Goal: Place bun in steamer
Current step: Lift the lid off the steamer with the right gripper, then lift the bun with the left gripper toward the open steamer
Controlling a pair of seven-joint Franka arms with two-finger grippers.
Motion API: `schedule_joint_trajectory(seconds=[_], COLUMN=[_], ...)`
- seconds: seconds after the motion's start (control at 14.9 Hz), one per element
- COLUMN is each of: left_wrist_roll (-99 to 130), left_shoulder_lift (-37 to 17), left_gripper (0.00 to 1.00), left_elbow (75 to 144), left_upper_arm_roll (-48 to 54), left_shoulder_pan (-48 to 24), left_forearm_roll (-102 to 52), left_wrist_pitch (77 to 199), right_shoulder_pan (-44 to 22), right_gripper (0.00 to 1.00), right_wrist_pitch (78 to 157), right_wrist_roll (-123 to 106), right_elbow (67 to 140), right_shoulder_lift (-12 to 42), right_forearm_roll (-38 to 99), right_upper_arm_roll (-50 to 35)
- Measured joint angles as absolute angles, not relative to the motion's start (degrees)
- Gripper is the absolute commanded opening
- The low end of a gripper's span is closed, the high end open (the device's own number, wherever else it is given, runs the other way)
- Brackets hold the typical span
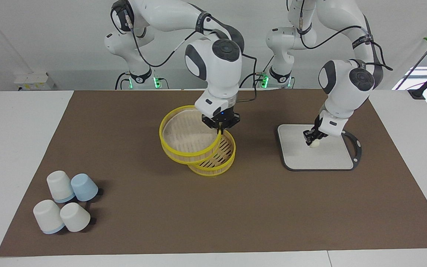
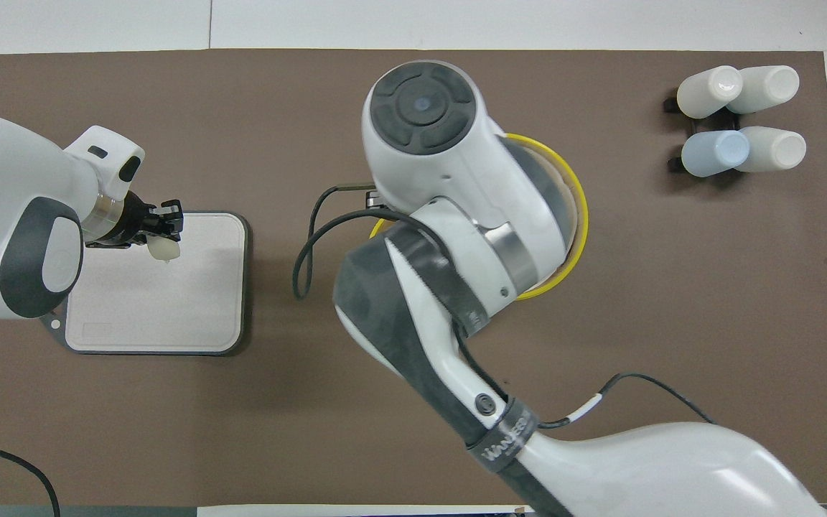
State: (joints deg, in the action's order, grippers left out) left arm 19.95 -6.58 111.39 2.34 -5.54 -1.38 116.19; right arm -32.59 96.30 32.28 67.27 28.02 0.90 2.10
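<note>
- The facing view looks from high up across the table [image 1: 24,122] toward the two robots, whose bases stand at the top edge; it faces them and tilts downward.
- It stands far enough back to take in the whole brown mat [image 1: 161,207], the white table margins at both ends, and the wall.
- The overhead view looks steeply down from above the robots' own end, facing forward; the right arm enters from its bottom edge, the left arm from its left edge.
- It sits closer, and the right arm's bulk covers much of the steamer [image 2: 577,215].
- Both views share the mat, the steamer [image 1: 184,137], the grey-white board [image 1: 332,157] [image 2: 191,301] and the four cups [image 1: 65,207] [image 2: 740,118], turned half a turn from each other.
</note>
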Motion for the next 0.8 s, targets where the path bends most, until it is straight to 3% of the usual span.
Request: schedule_joint_trajectory(seconds=[0.47,0.8], left_wrist_roll=[30.9,43.8], left_shoulder_lift=[-7.6,-10.4], left_gripper=[0.30,0.30], left_elbow=[105.5,100.3], left_upper_arm_roll=[2.6,2.8], left_shoulder_pan=[-14.1,-24.7], left_forearm_roll=[-3.3,-4.6], left_wrist_pitch=[112.9,112.9], right_shoulder_pan=[-20.0,-14.9], right_gripper=[0.00,0.00], right_wrist_pitch=[94.4,94.7], right_wrist_roll=[15.7,8.5], right_elbow=[70.1,72.2], right_shoulder_lift=[25.3,24.7], right_forearm_roll=[-0.4,-0.4], right_upper_arm_roll=[2.1,2.1])
